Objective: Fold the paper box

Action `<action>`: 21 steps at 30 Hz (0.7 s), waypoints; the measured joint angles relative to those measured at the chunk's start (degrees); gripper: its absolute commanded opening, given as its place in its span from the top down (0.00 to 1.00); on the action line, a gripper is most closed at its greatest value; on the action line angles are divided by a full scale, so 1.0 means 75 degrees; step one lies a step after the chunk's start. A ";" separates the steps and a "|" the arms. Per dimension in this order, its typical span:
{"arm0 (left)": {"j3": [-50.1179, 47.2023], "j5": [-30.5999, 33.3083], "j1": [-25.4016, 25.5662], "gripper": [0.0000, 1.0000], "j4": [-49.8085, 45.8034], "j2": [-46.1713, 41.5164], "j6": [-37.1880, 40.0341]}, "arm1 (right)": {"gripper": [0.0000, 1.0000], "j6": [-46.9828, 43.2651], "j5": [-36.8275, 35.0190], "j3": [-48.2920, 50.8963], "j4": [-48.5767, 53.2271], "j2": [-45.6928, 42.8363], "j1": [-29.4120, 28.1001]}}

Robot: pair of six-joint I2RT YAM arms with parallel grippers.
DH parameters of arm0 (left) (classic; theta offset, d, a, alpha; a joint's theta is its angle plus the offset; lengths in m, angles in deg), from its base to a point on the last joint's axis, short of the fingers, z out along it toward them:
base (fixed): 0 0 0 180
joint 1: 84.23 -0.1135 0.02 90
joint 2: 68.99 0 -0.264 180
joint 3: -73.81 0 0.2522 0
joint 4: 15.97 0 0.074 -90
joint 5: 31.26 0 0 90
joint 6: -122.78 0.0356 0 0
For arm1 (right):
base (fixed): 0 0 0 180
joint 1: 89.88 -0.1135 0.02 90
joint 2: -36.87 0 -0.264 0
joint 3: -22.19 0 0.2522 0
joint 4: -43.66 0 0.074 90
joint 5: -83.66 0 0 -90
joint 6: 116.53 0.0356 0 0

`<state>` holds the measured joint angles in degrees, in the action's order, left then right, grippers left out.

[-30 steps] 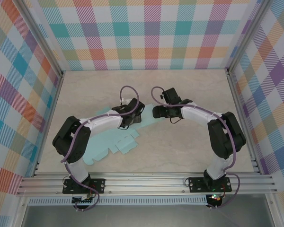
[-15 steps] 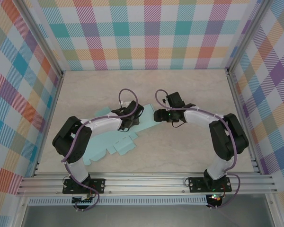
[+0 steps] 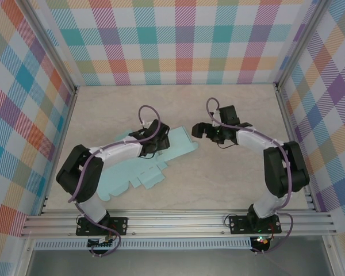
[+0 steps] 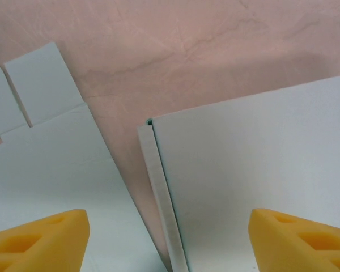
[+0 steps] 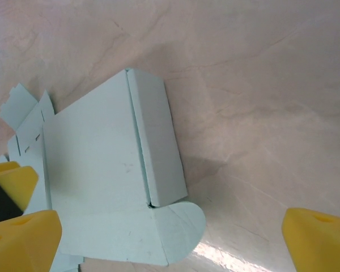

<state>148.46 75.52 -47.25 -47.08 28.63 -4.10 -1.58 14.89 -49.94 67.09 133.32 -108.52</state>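
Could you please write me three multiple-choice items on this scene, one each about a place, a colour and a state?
1. Where is the paper box? A. Flat on the table, left of the right gripper. B. Between the right gripper's fingers. C. Held up in the air.
2. What colour is it? A. Red. B. Pale blue-green. C. Black.
3. How is the right gripper? A. Shut on the box. B. Shut on nothing. C. Open and empty.
Answers: A, the top view shows it lying beside that gripper; B, all views show that tint; C, its yellow fingers are wide apart with nothing between.
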 measured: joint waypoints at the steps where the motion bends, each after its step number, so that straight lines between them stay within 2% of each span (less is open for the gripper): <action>1: 0.0000 -0.0073 0.0000 0.32 0.0003 0.0117 -0.0017 | 0.00 0.0061 0.0166 0.0000 -0.0070 0.0172 0.0000; 7: 0.0000 -0.0425 0.0000 0.46 0.0417 0.0399 -0.0122 | 0.06 0.0455 0.0982 0.0000 -0.0571 0.0831 0.0012; 14: -0.0006 -0.0752 -0.0169 0.79 0.0688 0.0408 -0.0122 | 0.11 0.0912 0.1760 0.0041 -0.1440 0.1361 0.0035; 17: -0.0067 -0.0970 -0.0463 0.86 0.0903 0.0399 -0.0105 | 0.14 0.1102 0.2069 0.0041 -0.1845 0.1591 0.0038; 21: -0.0175 -0.1373 -0.0819 0.89 0.1137 0.0361 -0.0082 | 0.17 0.1370 0.2451 0.0041 -0.2384 0.1824 0.0041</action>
<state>147.15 65.22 -53.40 -38.55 31.34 -4.72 8.70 33.27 -49.63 49.21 147.00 -108.21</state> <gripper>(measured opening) 0.126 0.843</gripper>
